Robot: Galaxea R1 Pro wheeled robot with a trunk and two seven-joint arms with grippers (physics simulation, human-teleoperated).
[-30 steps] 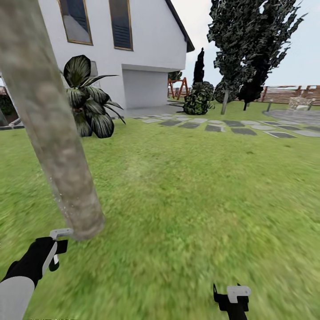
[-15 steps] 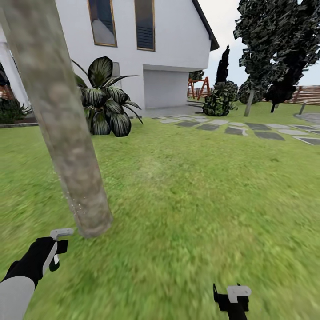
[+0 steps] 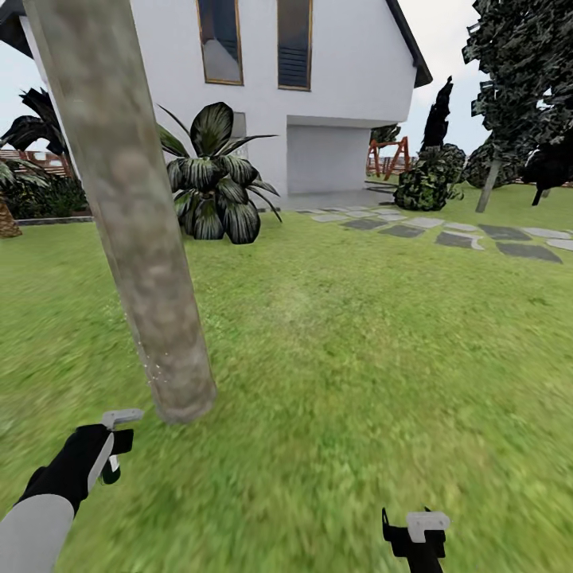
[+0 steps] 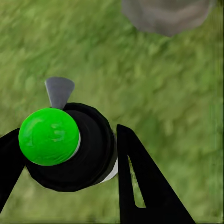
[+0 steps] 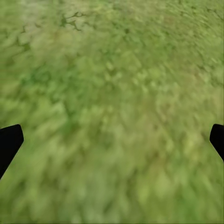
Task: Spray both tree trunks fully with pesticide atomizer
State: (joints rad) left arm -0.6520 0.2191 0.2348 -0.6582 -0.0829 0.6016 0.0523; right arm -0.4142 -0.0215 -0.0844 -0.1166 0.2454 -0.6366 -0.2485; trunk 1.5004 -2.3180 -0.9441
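Observation:
A tree trunk [image 3: 135, 223], thick and grey-tan with brown blotches, rises from the grass floor [image 3: 342, 358] at the left of the head view; its base [image 4: 165, 16] also appears in the left wrist view. My left gripper [image 3: 111, 450] hangs just in front of the trunk's foot, shut on the pesticide atomizer [image 4: 70, 149]. The atomizer is a black bottle with a bright green cap [image 4: 49, 136] and a grey nozzle [image 3: 121, 415] pointing toward the trunk. My right gripper [image 3: 418, 529] is low at the bottom right, open over bare grass [image 5: 112, 93].
A white house [image 3: 342, 72] stands behind, with a broad-leaved plant [image 3: 211, 187] before it. Grey stepping stones [image 3: 454, 235] cross the lawn at the right toward dark trees [image 3: 525, 64] and a bush [image 3: 426, 179]. Open grass spreads right of the trunk.
The view has swung to the left, so the trunk, house and plant sit further right in the picture. The right arm keeps its pose, the left has shifted slightly to the right; the left gripper still holds the atomizer.

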